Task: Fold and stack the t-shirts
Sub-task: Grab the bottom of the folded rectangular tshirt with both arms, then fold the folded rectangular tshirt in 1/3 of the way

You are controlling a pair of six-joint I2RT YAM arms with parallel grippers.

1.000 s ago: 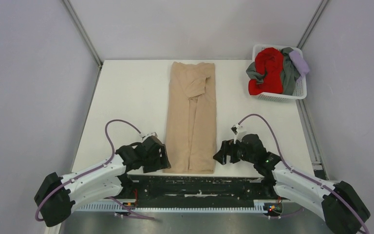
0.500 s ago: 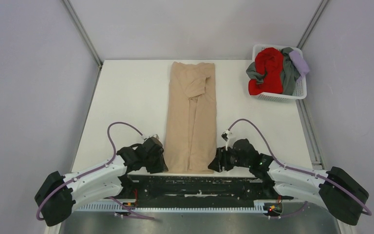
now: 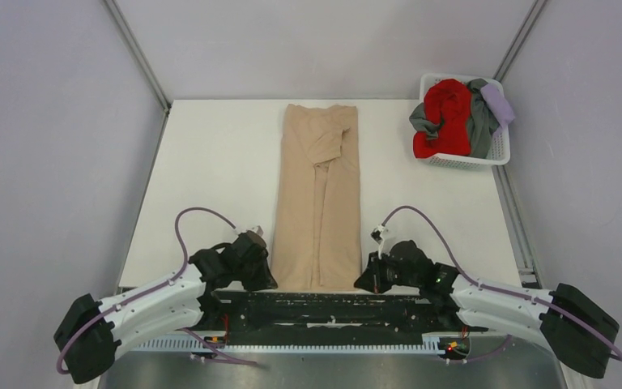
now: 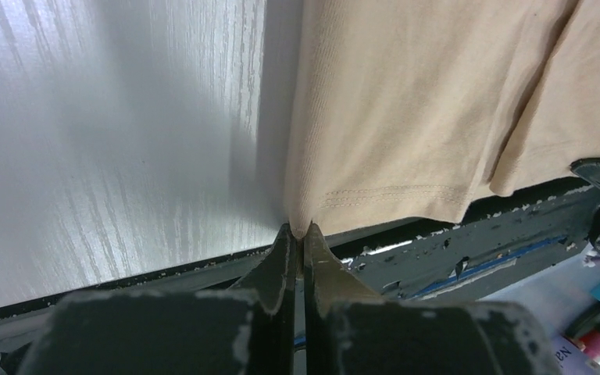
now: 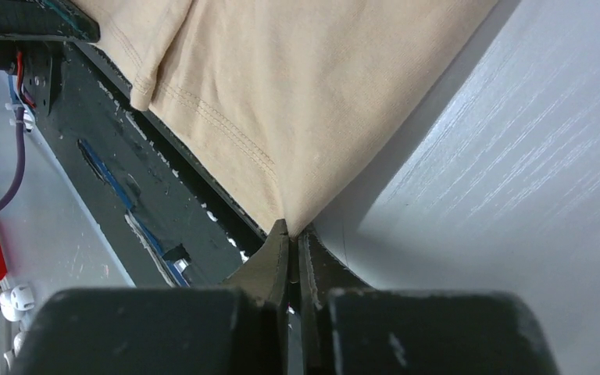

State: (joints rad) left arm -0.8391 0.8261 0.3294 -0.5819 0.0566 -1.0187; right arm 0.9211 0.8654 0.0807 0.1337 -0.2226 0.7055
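Firmly, my left gripper (image 4: pixel 298 231) clamps the near-left hem corner of the long folded tan cloth t-shirt (image 3: pixel 320 194); my right gripper (image 5: pixel 291 228) clamps the near-right corner.

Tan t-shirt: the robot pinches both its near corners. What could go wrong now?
1. The left tool and right tool each pinch only the tip of a hem corner of the folded tan cloth t-shirt; it might slip free when lifted.
2. The shirt lies in layers; a pinch may miss some, so the fold could fall open.
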